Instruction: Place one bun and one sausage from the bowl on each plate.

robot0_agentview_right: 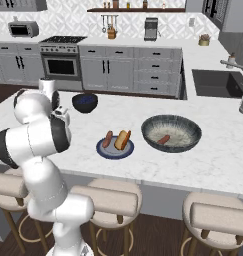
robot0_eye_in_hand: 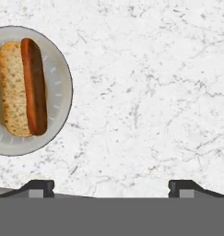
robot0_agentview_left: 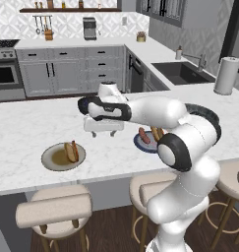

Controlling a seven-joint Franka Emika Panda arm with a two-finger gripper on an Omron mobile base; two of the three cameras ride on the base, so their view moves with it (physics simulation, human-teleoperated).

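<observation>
The counter (robot0_eye_in_hand: 150,92) looks like polished white marble with fine grey veins. The beige plate (robot0_eye_in_hand: 58,92) is smooth and matt, ceramic-looking; its bun (robot0_eye_in_hand: 12,92) is grainy and speckled, the brown crust sleek with a faint sheen. The grey bowl (robot0_agentview_right: 171,133) seems speckled ceramic — mottled rim, dull inside. The stools (robot0_agentview_left: 54,209) have matt cloth-like cushions on wooden legs.

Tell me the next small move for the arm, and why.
Probably lift the open claw clear and head for the bowl. The beige plate holds a bun but no sausage, and the blue plate shows a pair, so the task isn't done yet; one sausage remains in the bowl.
</observation>
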